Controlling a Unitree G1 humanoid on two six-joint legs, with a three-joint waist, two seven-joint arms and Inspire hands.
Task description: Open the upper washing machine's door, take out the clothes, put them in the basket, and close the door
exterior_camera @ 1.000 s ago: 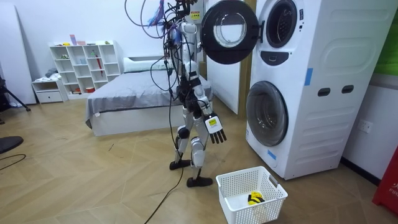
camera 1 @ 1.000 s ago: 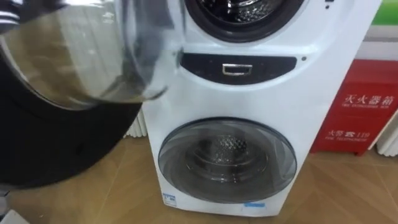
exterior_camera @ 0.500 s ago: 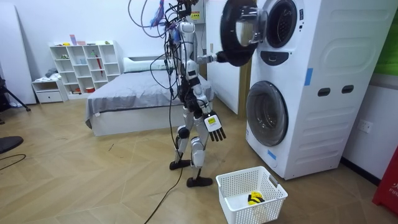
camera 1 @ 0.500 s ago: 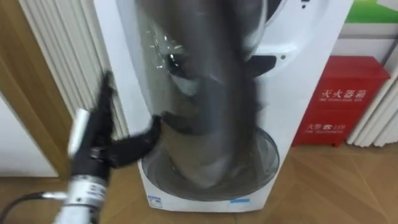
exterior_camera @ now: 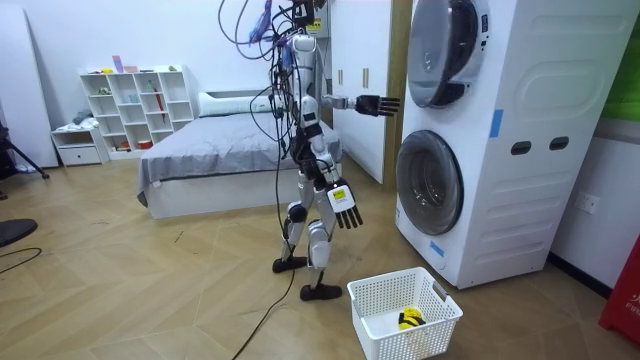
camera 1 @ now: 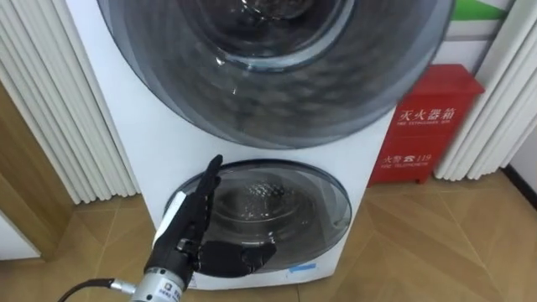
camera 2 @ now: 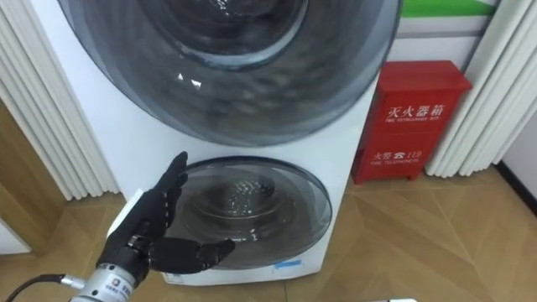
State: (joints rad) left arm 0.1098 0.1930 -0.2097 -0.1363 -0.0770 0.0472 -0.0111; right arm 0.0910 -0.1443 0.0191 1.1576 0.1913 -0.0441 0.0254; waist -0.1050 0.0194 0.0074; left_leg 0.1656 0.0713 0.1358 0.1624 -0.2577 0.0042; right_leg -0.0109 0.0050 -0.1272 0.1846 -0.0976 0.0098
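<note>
The stacked white washing machine (exterior_camera: pixel 520 140) stands right before me. Its upper round door (camera 1: pixel 277 67) is nearly closed but still ajar, and the drum shows dimly through the glass. The lower door (camera 1: pixel 277 210) is closed. My left hand (camera 1: pixel 186 226) is held out open, fingers straight, in front of the lower door and touching nothing. In the room view this same left hand (exterior_camera: pixel 375 103) is stretched toward the upper door (exterior_camera: pixel 425 55). My right hand (exterior_camera: pixel 343 205) hangs open at my side. No clothes show through either door.
A white laundry basket (exterior_camera: pixel 400 285) sits on the floor by my feet with a small yellow and black thing (exterior_camera: pixel 410 319) inside. A red cabinet (camera 1: pixel 428 126) stands right of the machine, and white ribbed panels (camera 1: pixel 59 101) on its left. A bed (exterior_camera: pixel 200 160) is behind me.
The upper door has swung from wide open to nearly closed, still ajar. My left hand pushed it round and now hangs free in front of the machine. My head's view has shifted.
</note>
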